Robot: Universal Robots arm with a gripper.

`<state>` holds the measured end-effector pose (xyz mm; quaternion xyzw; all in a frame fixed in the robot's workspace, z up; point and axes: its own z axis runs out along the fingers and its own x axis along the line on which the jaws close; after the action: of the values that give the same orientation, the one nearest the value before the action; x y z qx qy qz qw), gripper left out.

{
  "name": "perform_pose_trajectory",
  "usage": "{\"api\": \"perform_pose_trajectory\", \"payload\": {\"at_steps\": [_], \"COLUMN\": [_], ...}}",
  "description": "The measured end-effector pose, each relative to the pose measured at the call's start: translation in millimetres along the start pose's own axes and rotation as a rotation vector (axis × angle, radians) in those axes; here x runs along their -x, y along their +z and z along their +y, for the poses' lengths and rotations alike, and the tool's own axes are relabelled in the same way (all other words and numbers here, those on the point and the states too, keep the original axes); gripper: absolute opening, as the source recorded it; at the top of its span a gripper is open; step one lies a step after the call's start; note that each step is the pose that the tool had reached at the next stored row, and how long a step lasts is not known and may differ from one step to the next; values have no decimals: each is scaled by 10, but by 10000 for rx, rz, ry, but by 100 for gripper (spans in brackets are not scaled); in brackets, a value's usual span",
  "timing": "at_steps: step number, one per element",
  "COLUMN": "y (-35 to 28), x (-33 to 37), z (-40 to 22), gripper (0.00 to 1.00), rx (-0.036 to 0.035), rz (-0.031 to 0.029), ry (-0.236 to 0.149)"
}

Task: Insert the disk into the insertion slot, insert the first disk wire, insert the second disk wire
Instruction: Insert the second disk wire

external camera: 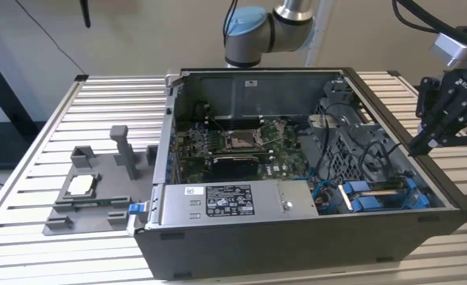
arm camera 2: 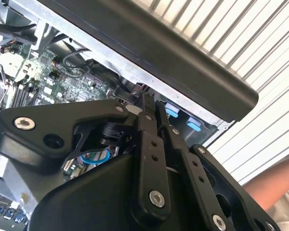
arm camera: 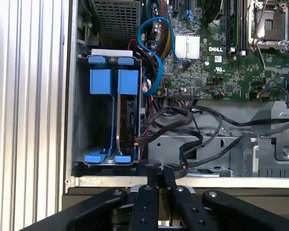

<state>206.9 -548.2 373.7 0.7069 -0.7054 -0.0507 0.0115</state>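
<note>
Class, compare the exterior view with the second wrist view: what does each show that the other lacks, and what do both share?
The exterior view adds the grey holder carrying a chip and the labelled power-supply box. The second wrist view adds a person's arm. Both share the slatted table, the computer case, its circuit board, the drive bay with blue tabs, and the shut tool.

Disk [arm camera: 128, 114] largely hidden inside insertion slot [arm camera: 82, 125]
</note>
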Motion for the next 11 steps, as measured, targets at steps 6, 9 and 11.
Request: {"api": "perform_pose_trajectory", "payload": {"at_steps": [6,9,11], "y": [-25,-59,-75], "x": [1,4,5], "z": [22,62,94], "gripper": [16,16,16], "rx": [0,0,0], "rz": [-1,-1,-1], "ry": [0,0,0]}}
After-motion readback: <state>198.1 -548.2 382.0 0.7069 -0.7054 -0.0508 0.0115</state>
